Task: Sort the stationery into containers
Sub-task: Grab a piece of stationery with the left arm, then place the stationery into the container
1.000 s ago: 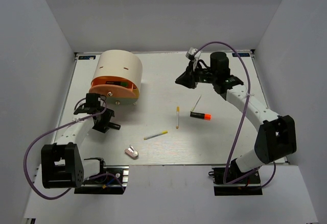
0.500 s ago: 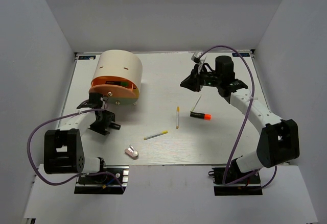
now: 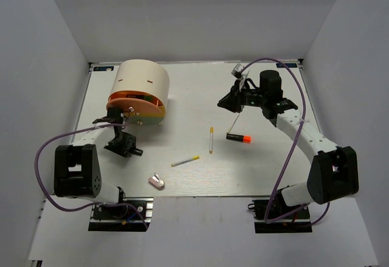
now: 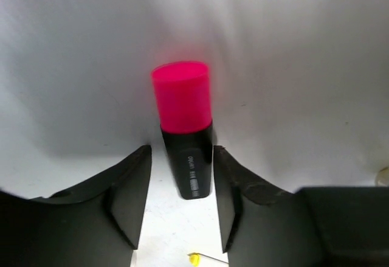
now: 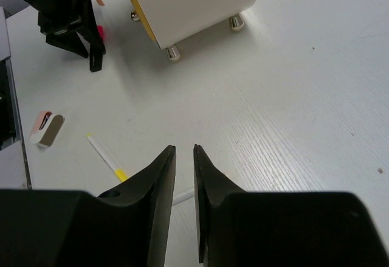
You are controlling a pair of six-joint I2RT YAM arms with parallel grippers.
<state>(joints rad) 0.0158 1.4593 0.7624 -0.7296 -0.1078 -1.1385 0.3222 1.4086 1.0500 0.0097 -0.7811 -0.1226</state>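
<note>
The container (image 3: 143, 84) is a cream cylinder on small knobs at the back left, its orange-faced drawer (image 3: 135, 104) pulled out. My left gripper (image 3: 123, 140) is low on the table in front of it. In the left wrist view a black marker with a pink cap (image 4: 184, 127) lies between its jaws (image 4: 181, 151): the right jaw touches it and a thin gap shows on the left. My right gripper (image 3: 230, 100) hangs at the back right, jaws (image 5: 184, 151) a narrow slit apart and empty, above a thin white stick (image 3: 234, 123).
On the table lie an orange-capped marker (image 3: 239, 137), two white-and-yellow pens (image 3: 211, 139) (image 3: 185, 161) and a pink-white stapler (image 3: 157, 182) near the front edge. The right wrist view also shows the stapler (image 5: 45, 128) and a pen (image 5: 104, 155).
The left jaws have narrowed around the pink-capped marker and the left gripper has come down a little. The right gripper has drifted a little to the right.
</note>
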